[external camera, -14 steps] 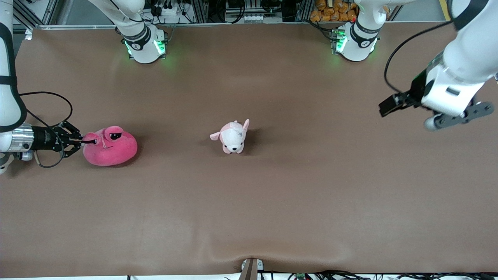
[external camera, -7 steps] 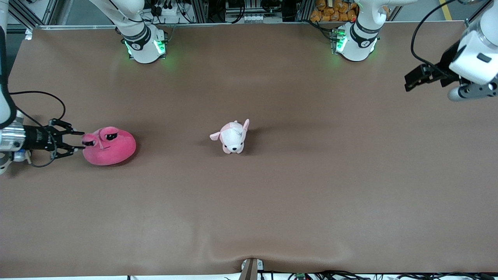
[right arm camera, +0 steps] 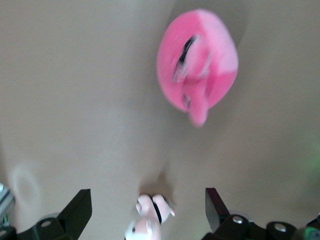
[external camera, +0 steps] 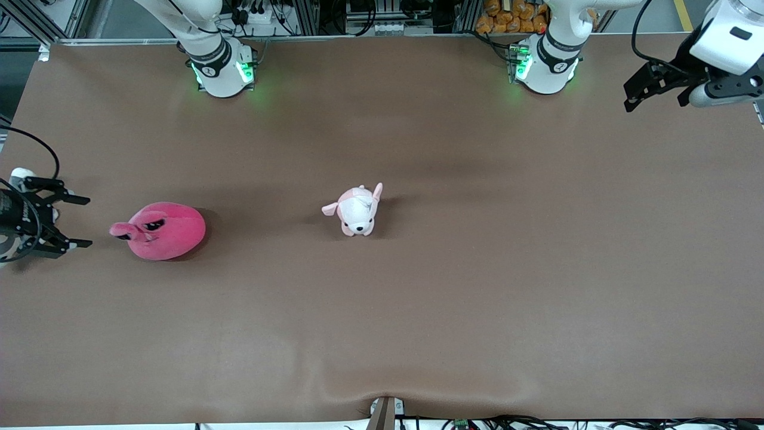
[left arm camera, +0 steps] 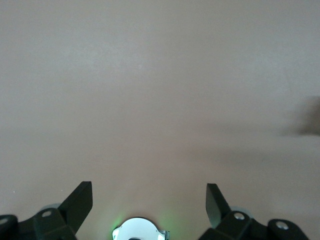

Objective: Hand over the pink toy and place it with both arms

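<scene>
My read: pink toy point(external camera: 160, 230) lies loose on brown table point(external camera: 418, 310) toward right arm's end, ear pointing at right gripper point(external camera: 74, 221). That gripper hangs high above table, off to toy's side, apart from it, fingers spread wide, nothing held. Pale plush puppy point(external camera: 356, 210) stands mid-table. Left gripper point(external camera: 634, 98) hangs over table's corner near left arm's base, jaws apart, empty; height above cloth hard to judge.

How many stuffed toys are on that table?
3. The pink toy lies toward the right arm's end of the table; the small pale puppy sits near the middle. A grey-and-white one at the table's edge is partly hidden by the right gripper.
</scene>
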Available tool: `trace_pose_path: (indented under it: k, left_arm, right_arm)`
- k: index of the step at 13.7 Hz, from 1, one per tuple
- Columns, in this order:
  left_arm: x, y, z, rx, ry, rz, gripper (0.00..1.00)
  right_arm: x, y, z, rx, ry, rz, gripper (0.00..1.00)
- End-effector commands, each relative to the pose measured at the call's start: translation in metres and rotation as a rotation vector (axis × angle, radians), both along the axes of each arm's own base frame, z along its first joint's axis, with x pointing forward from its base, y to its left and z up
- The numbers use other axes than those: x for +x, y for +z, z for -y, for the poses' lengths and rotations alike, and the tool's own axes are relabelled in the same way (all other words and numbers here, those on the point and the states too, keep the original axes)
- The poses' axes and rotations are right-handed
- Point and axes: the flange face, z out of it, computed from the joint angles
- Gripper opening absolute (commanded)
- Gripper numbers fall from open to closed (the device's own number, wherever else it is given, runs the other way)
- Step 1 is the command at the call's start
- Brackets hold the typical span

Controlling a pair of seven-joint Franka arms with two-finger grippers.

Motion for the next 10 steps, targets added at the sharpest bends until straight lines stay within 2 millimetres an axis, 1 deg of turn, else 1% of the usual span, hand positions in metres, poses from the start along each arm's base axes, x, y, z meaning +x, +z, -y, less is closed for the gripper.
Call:
trace_pose_path:
  k: [1,2,3,4,6,8,9,10]
  left_arm:
    - [0.001,-0.004,0.002,0.003,-0.022,0.008,1.0]
    - [0.006,-0.002,0.003,0.002,-0.024,0.008,1.0]
    - [0.007,-0.002,0.003,0.003,-0.024,0.002,1.0]
    - [0.006,-0.001,0.003,0.003,-0.029,-0.003,1.0]
    - [0.006,-0.001,-0.001,0.003,-0.029,-0.008,1.0]
    - [0.006,0.002,-0.009,0.003,-0.037,-0.017,1.0]
    - [0.007,0.006,-0.014,0.002,-0.032,-0.015,1.0]
    - [0.009,0.006,-0.015,0.002,-0.031,-0.02,1.0]
  right_arm:
    - [-0.003,0.055,-0.034,0.003,0.1,0.038,1.0]
    - [-0.009,0.077,-0.04,0.0,0.133,0.045,1.0]
    - [-0.016,0.096,-0.046,-0.002,0.179,0.055,1.0]
    - [-0.025,0.112,-0.053,0.0,0.233,0.057,1.0]
    - [-0.048,0.149,-0.069,-0.007,0.372,0.131,1.0]
    - [-0.067,0.174,-0.108,-0.068,0.564,0.186,1.0]
    - [-0.078,0.184,-0.128,-0.091,0.664,0.199,1.0]
    - [-0.088,0.19,-0.145,-0.102,0.774,0.214,1.0]
